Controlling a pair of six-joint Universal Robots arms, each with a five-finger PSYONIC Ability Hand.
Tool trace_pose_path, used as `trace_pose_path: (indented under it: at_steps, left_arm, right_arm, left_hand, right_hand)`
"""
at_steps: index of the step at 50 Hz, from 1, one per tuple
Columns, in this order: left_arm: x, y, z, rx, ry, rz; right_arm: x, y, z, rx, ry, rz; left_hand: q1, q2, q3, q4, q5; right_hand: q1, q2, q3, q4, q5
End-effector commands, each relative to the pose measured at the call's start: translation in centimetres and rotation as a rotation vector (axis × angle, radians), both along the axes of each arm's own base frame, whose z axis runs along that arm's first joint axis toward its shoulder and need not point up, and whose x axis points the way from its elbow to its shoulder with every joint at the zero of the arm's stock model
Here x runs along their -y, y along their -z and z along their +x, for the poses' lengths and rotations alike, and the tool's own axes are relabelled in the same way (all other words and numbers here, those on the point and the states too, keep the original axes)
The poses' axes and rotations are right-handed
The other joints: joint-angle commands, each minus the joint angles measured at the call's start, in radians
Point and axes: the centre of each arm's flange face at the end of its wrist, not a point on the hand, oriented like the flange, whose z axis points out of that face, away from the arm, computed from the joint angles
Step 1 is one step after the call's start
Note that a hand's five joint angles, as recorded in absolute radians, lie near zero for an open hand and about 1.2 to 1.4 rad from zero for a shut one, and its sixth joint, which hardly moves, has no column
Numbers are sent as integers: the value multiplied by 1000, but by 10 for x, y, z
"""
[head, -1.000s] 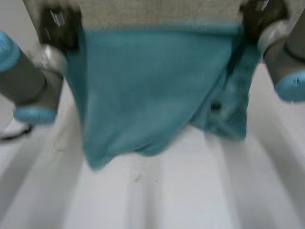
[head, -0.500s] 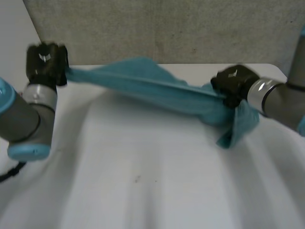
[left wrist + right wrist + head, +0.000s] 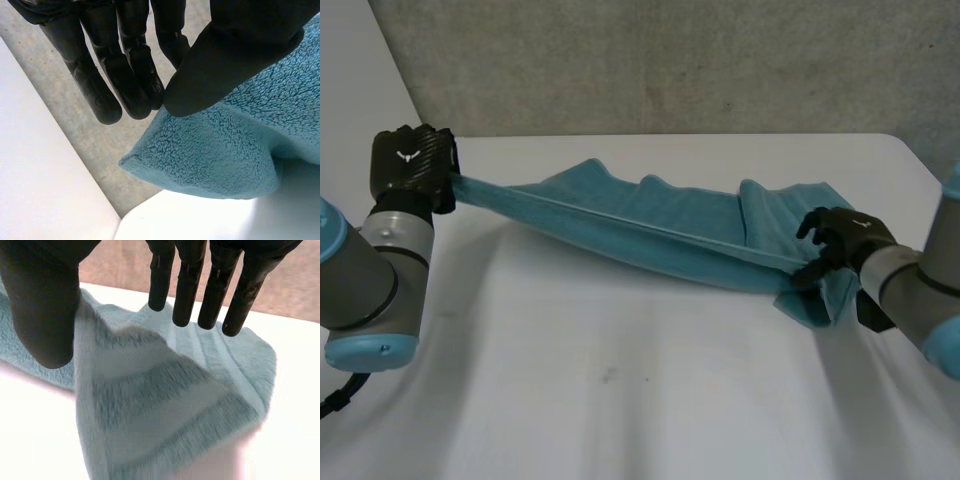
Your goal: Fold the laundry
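A teal towel (image 3: 650, 225) lies stretched in a long rumpled band across the far half of the white table (image 3: 620, 400). My left hand (image 3: 412, 165) holds its left end well above the table's far left corner. In the left wrist view the thumb (image 3: 235, 55) presses the towel's corner (image 3: 225, 150) against the fingers (image 3: 125, 75). My right hand (image 3: 840, 240) is at the towel's right end, where the cloth bunches. There its fingers (image 3: 210, 285) are straight and spread away from the thumb (image 3: 45, 305), and the towel (image 3: 165, 405) hangs loose under the palm.
A grey floor shows beyond the table's far edge. The near half of the table is bare white. My left arm (image 3: 370, 290) stands along the left edge and my right arm (image 3: 920, 300) along the right edge.
The towel dropped from hanging in front of the camera to lying stretched on the table. My right hand moved nearer and lower, and its fingers spread off the cloth. The left hand kept its grip.
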Motion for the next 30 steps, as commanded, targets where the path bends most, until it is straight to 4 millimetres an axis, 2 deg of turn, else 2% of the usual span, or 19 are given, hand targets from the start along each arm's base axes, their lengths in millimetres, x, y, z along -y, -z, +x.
trace_pose_path:
  at_steps: [1,6,14,16,17,18,19,22,23,24,25,27,28,29,30]
  left_arm:
    - [2,0,4,0,-11,0]
    - [2,0,3,0,-9,0]
    - [2,0,3,-1,-9,1]
    - [2,1,3,-1,-9,4]
    - [2,1,3,-1,-9,4]
    - [2,1,3,-1,-10,4]
    - [2,1,3,0,-12,4]
    - [2,1,4,0,-14,4]
    - [1,2,4,1,-12,12]
    - [0,2,3,3,-11,16]
    - [0,2,3,3,-11,16]
    - [-5,-5,2,7,-5,9]
    - [-5,-5,2,7,-5,9]
    - [-10,-20,4,3,-7,-12]
    - [-10,-20,4,3,-7,-12]
  right_arm:
    - [-29,14,-16,4,50,8]
    - [-35,25,-21,5,62,2]
    - [-27,33,-26,2,76,6]
    - [-24,41,-28,-12,85,19]
    - [-24,41,-28,-12,85,19]
    - [-22,42,-31,-13,92,19]
    - [-18,41,-34,-11,103,9]
    - [-13,38,-39,-7,123,-17]
    - [-7,31,-44,-1,139,-56]
    - [-1,12,-49,-2,149,-131]
    - [-1,11,-49,-2,149,-132]
    - [2,-48,-54,-43,143,-319]
    - [2,-48,-54,-44,143,-320]
    - [0,-78,-56,-80,135,-404]
    - [0,-78,-56,-80,135,-404]
  left_hand:
    - [194,178,180,179,181]
    - [194,178,180,179,181]
    - [194,178,180,179,181]
    - [194,178,180,179,181]
    - [194,178,180,179,181]
    - [194,178,180,179,181]
    - [194,178,180,179,181]
    - [194,178,180,179,181]
    - [194,178,180,179,181]
    - [194,178,180,179,181]
    - [194,178,180,179,181]
    - [194,178,180,179,181]
    - [194,178,180,179,181]
    - [194,178,180,179,181]
    - [194,178,180,179,181]
  right_hand:
    - [22,-171,-34,-32,-29]
    - [36,-156,-19,-17,-15]
    - [72,-121,16,18,21]
    - [267,74,211,213,216]
    - [268,76,213,215,217]
    - [469,276,413,415,418]
    - [916,723,860,862,865]
    - [957,764,902,903,906]
    - [957,764,902,903,906]
    - [957,764,902,903,906]
    - [957,764,902,903,906]
    - [957,764,902,903,906]
    - [957,764,902,903,906]
    - [957,764,902,903,906]
    - [957,764,902,903,906]
